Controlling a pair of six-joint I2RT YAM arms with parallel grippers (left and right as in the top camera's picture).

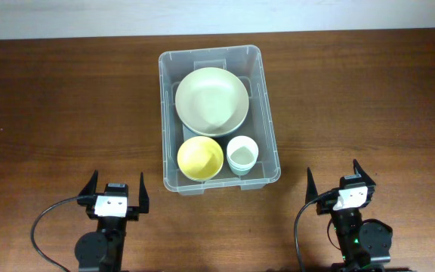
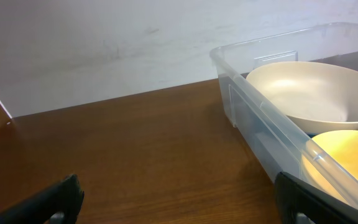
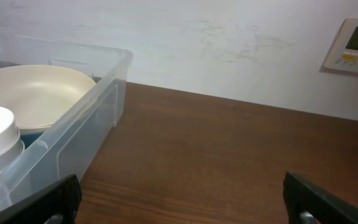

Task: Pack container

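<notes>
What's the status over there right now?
Open and empty: left end effector, right end effector. Clear container holds large cream bowl, yellow bowl, small white cup. No obstruction seen.

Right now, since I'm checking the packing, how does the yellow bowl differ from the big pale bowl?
Size: the pale bowl is far wider than the yellow bowl. Colour: the pale bowl is cream-green, the yellow bowl bright yellow. Place: the pale bowl fills the far half of the container; the yellow bowl sits in its near left corner. Both stand upright and empty inside it.
</notes>
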